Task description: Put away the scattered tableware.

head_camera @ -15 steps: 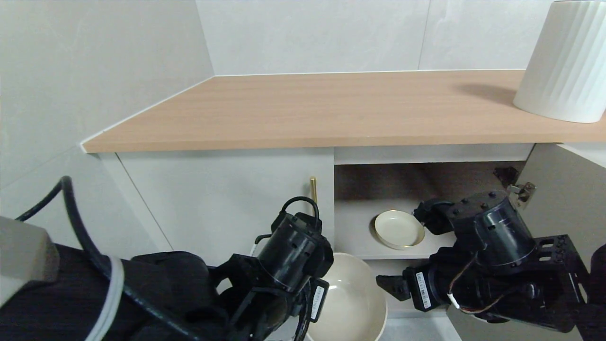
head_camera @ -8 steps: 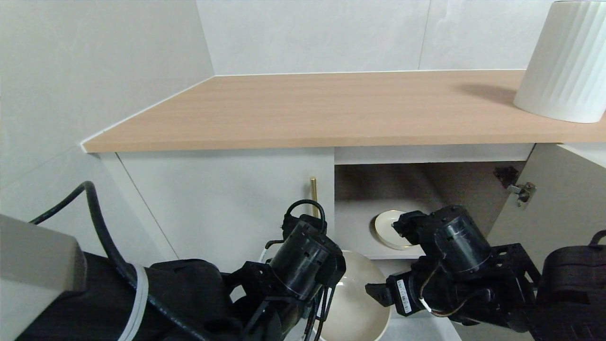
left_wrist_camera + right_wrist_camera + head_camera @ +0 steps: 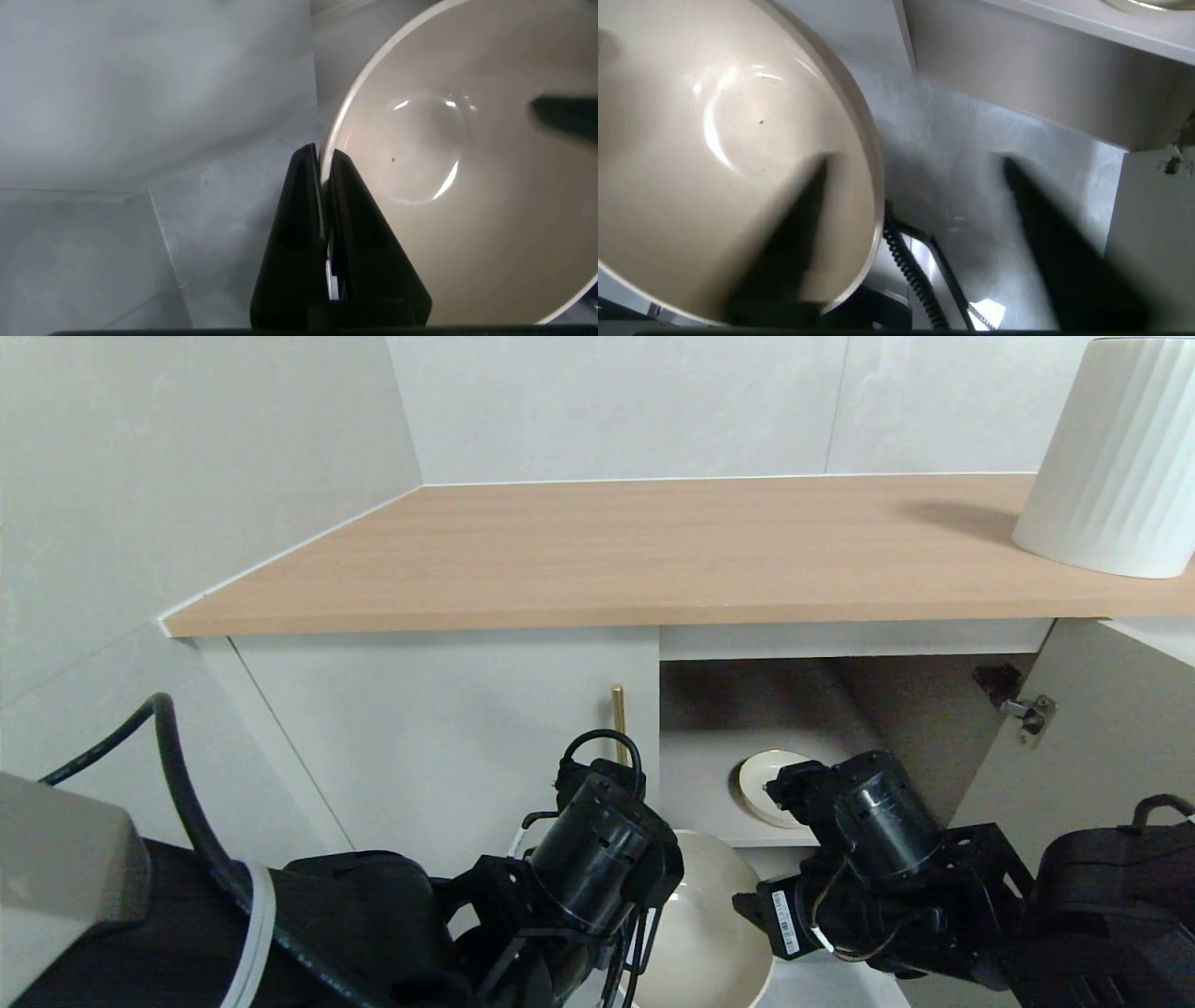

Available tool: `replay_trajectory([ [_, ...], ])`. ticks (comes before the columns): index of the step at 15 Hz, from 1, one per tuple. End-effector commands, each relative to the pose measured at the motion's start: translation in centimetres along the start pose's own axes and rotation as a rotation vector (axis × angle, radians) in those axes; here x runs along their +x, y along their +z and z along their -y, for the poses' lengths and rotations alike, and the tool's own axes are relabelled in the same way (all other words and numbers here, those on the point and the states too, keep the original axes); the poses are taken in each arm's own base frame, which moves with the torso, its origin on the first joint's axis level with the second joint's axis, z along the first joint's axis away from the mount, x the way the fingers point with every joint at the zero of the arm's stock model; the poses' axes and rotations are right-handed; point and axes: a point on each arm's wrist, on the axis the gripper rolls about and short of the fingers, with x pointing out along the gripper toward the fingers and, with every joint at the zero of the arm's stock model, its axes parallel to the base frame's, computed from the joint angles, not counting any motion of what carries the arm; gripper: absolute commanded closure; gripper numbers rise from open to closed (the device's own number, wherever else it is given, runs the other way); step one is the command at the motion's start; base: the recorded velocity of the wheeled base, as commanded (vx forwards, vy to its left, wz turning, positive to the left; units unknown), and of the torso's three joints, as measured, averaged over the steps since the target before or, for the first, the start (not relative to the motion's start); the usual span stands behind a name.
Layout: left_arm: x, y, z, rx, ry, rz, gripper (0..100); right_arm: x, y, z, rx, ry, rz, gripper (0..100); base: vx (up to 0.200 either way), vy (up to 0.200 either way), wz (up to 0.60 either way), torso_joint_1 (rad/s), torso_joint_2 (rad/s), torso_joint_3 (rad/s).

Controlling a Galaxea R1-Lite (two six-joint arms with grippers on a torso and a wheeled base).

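A large cream bowl (image 3: 702, 933) hangs low in front of the open cabinet, and my left gripper (image 3: 322, 161) is shut on its rim. The bowl's glossy inside (image 3: 448, 177) faces the left wrist camera. My right gripper (image 3: 915, 238) is open beside the same bowl (image 3: 719, 187), one finger (image 3: 789, 247) over the inside and the other finger (image 3: 1055, 243) outside the rim. In the head view the right arm (image 3: 868, 831) sits just right of the bowl. A small cream plate (image 3: 761, 784) with a gold edge lies on the cabinet shelf (image 3: 695, 793), partly behind that arm.
The cabinet's left door (image 3: 439, 737) is closed, with a gold handle (image 3: 617, 709). Its right door (image 3: 1102, 728) stands open. A wooden countertop (image 3: 653, 551) runs above, with a tall white ribbed container (image 3: 1111, 457) at its right end. Walls close in on the left and behind.
My right arm has come down and to the left, close to the bowl, and now covers part of the small plate. The left arm has shifted the bowl slightly right.
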Motion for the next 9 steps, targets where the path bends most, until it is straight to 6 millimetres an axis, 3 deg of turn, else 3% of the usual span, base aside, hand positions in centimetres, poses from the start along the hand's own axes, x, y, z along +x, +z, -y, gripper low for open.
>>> replay_trajectory([
  [1,0.01,0.00,0.01,-0.001,0.000,0.000,100,0.21,-0.12,-0.02,-0.002,-0.002,-0.007,100,0.000,0.000,0.00,0.000,0.00,0.000],
  [9,0.10,-0.07,0.03,0.001,0.001,-0.004,100,0.09,-0.10,0.00,-0.001,-0.002,-0.003,100,0.000,0.000,0.00,0.000,0.00,0.000],
])
